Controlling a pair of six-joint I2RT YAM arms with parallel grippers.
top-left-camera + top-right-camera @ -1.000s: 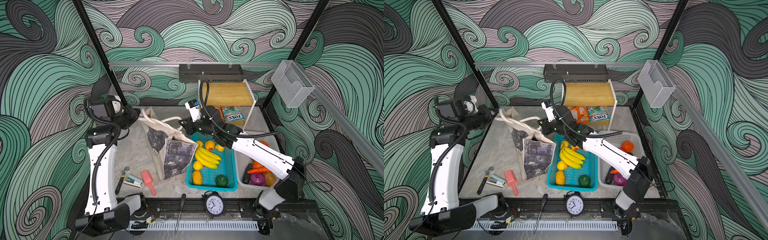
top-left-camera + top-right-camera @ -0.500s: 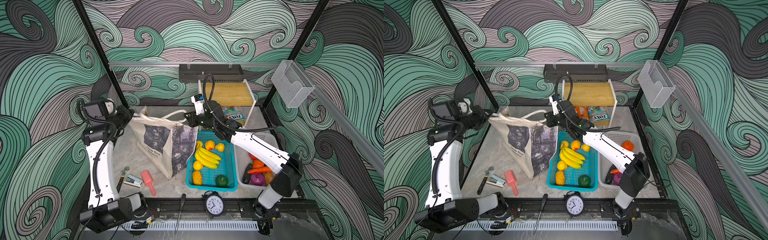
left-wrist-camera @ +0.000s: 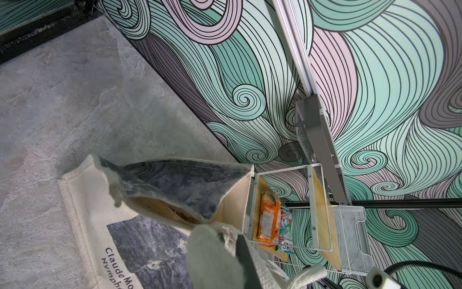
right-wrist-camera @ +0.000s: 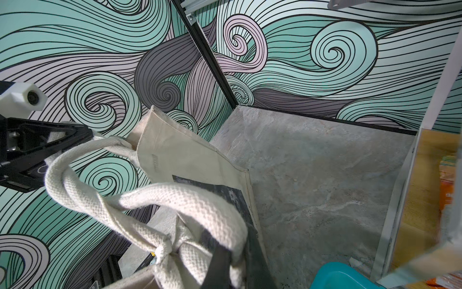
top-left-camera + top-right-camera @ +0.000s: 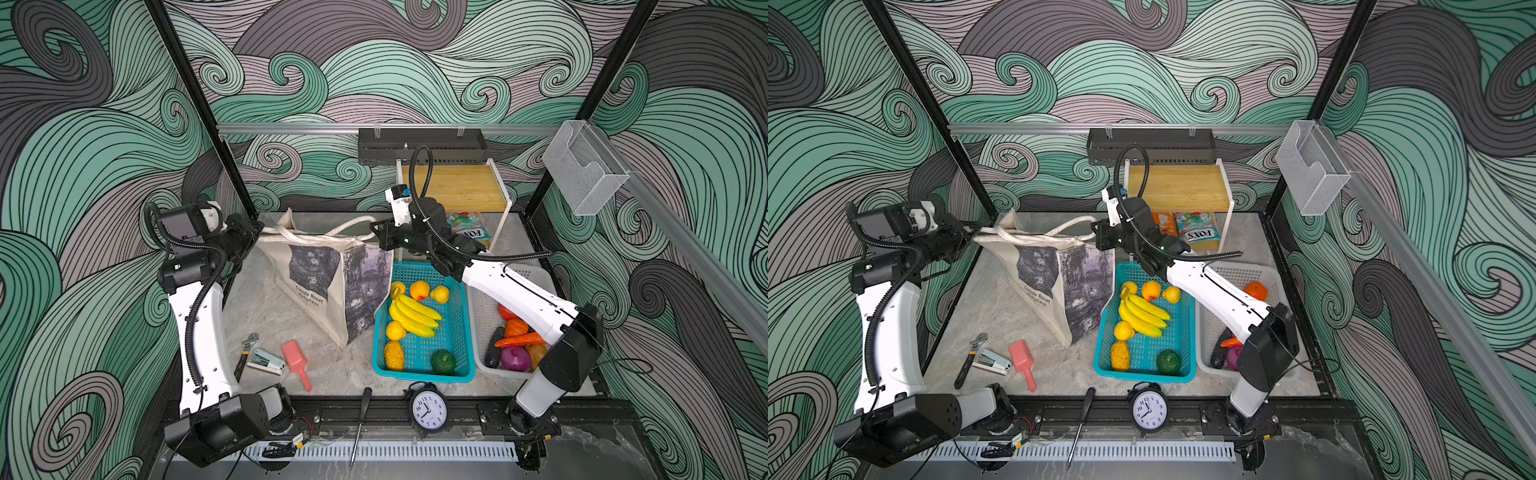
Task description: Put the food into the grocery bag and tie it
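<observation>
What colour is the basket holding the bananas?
The basket is teal, with a mesh pattern; it shows best in a top view.

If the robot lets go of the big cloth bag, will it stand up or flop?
Probably flop: the grocery bag is creased, leaning canvas, its handles pulled by the left gripper and right gripper. Pushed, it would likely crumple, not slide.

Beige tote [image 5: 277, 266], grey-purple print [image 5: 309, 266]; teal basket [image 5: 455, 328]; yellow bananas [image 5: 413, 316]; teal-grey swirl walls [image 5: 374, 62].
</observation>
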